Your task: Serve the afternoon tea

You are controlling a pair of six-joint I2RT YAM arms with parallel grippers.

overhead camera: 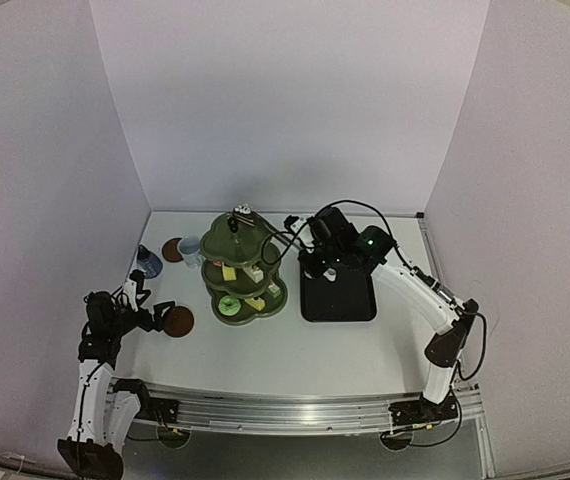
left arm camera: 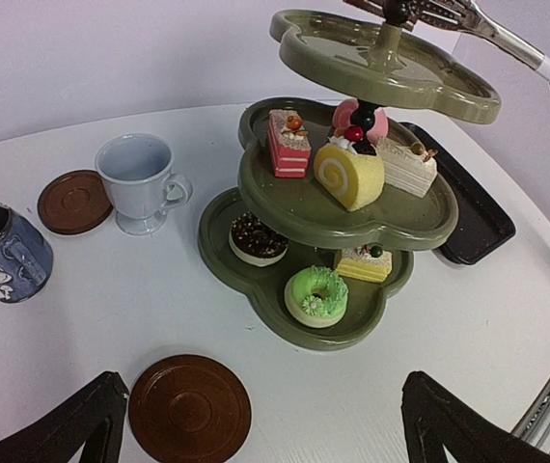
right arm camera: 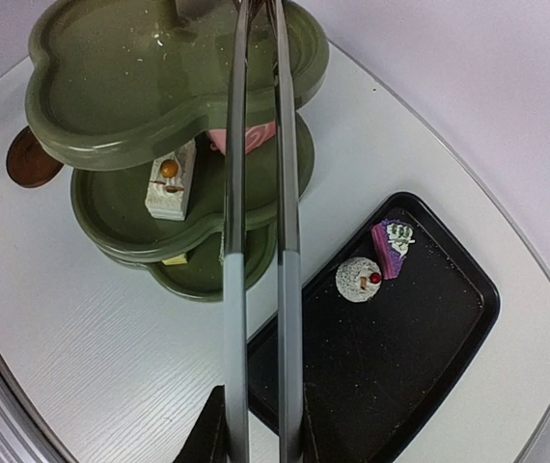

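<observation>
The olive-green three-tier stand (overhead camera: 240,268) holds pink (left arm camera: 288,143), yellow roll (left arm camera: 349,176) and white (left arm camera: 405,166) cakes on its middle tier. Chocolate (left arm camera: 258,238) and green (left arm camera: 316,294) cakes sit on the bottom tier. My right gripper (right arm camera: 256,429) is shut on the metal tongs (right arm camera: 256,241), whose tips reach over the top tier (right arm camera: 150,77). My left gripper (left arm camera: 263,386) is open and empty over a brown coaster (left arm camera: 190,409). The white mug (left arm camera: 140,178), blue-grey pot (left arm camera: 5,253) and second coaster (left arm camera: 74,201) stand left of the stand.
A black tray (right arm camera: 400,376) lies right of the stand, with a white round cake (right arm camera: 359,279) and a purple slice (right arm camera: 392,247) on it. White walls close in the back and both sides. The table's front rail (overhead camera: 285,410) runs along the near edge.
</observation>
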